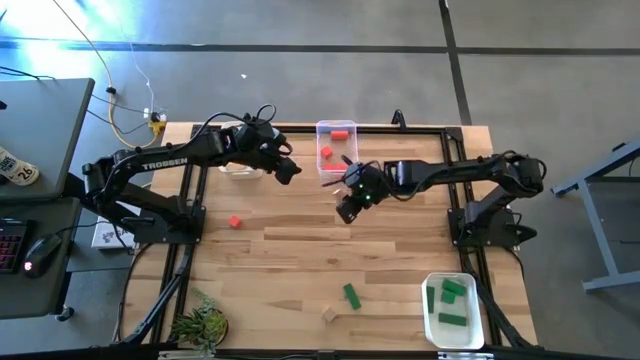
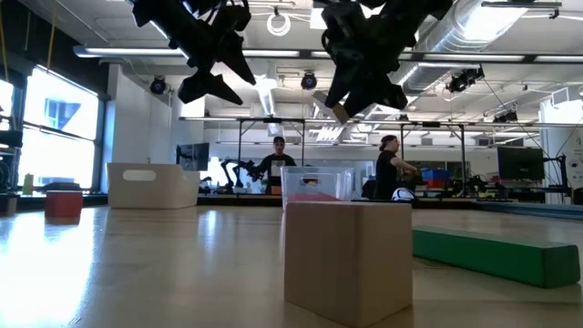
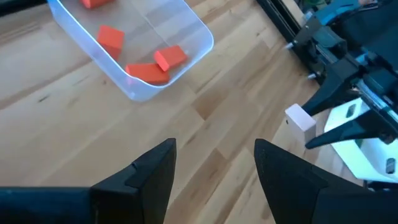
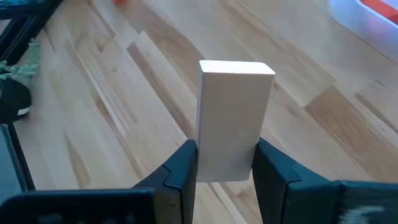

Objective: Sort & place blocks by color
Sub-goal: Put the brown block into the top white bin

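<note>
My right gripper [image 1: 347,208] hangs above the table's middle, shut on a pale wood block [image 4: 235,115], also seen in the left wrist view [image 3: 300,118] and the low view [image 2: 339,111]. My left gripper [image 1: 290,170] is open and empty in the air, just left of the clear bin [image 1: 336,140] that holds red blocks [image 3: 149,65]. Loose on the table lie a red block [image 1: 235,222], a green bar [image 1: 351,295] and a wood block [image 1: 328,314]. Green blocks [image 1: 453,291] lie in a white bin [image 1: 452,338]. My right gripper pinches the pale wood block between its two fingers, on the two long side faces near one end [image 4: 214,168]. The rest of the block sticks out past the fingertips [image 4: 273,163]. It is lifted clear of the table, fingers slanting downward.
Another bin [image 1: 240,168] sits under the left arm at the far left. A small plant [image 1: 205,325] stands at the near left corner. Black frame rails run along the table's edges. People stand in the room beyond the table [image 2: 390,164].
</note>
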You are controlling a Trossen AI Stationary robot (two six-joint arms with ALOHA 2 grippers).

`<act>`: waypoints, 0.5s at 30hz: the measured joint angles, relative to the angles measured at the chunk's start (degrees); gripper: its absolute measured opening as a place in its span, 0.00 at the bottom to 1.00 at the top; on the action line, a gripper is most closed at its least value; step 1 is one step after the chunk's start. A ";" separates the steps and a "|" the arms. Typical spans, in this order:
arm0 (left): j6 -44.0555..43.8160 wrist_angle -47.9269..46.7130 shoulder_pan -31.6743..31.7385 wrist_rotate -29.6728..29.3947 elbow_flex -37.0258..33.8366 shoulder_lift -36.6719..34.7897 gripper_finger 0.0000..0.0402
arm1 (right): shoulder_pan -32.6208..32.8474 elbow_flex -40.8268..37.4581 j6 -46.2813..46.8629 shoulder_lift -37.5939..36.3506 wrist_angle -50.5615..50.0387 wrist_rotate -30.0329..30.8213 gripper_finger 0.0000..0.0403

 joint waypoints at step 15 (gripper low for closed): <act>-18.21 0.02 -4.52 5.70 0.00 0.00 0.51 | 4.11 0.02 -16.25 -0.02 2.06 6.12 0.25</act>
